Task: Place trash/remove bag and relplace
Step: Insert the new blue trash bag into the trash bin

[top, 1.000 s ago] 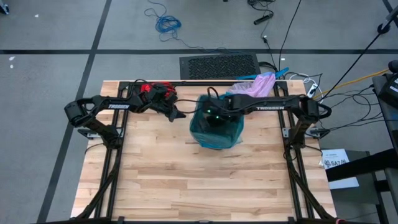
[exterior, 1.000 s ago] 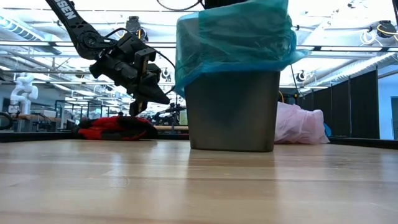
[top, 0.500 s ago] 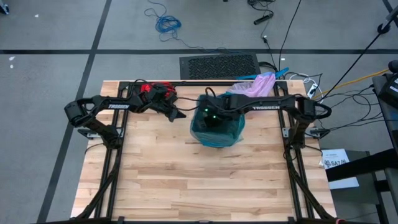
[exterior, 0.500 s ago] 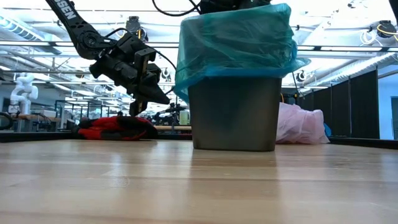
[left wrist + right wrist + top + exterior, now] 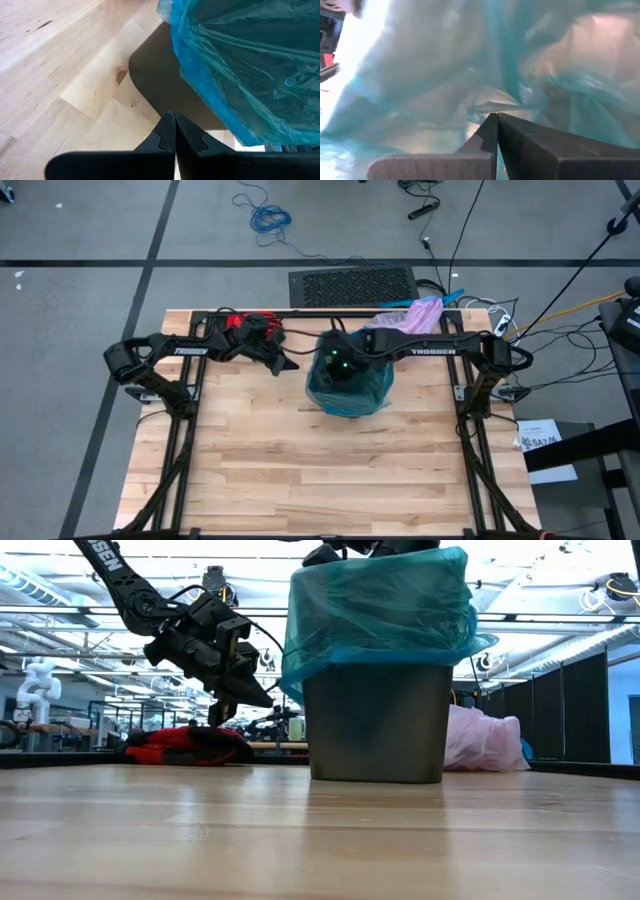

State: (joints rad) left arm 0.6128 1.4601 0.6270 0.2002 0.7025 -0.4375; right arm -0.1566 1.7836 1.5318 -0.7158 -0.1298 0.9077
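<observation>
1. My right fingers (image 5: pixel 496 120) are clenched, down inside the bin (image 5: pixel 377 720), pressing the teal bag (image 5: pixel 380 610) in.
2. My left fingers (image 5: pixel 175 131) are clenched, empty, just beside the bin.
3. The pink bag (image 5: pixel 482 738) lies behind the bin on the surface (image 5: pixel 320 840); no trash visible.
4. Next, I judge: lift out and seat the teal bag's rim.

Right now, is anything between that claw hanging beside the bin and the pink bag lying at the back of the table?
Yes. The bin, lined with a teal bag, stands between the left claw and the pink bag. The right claw reaches down inside the teal bag, so its arm crosses that path too.
</observation>
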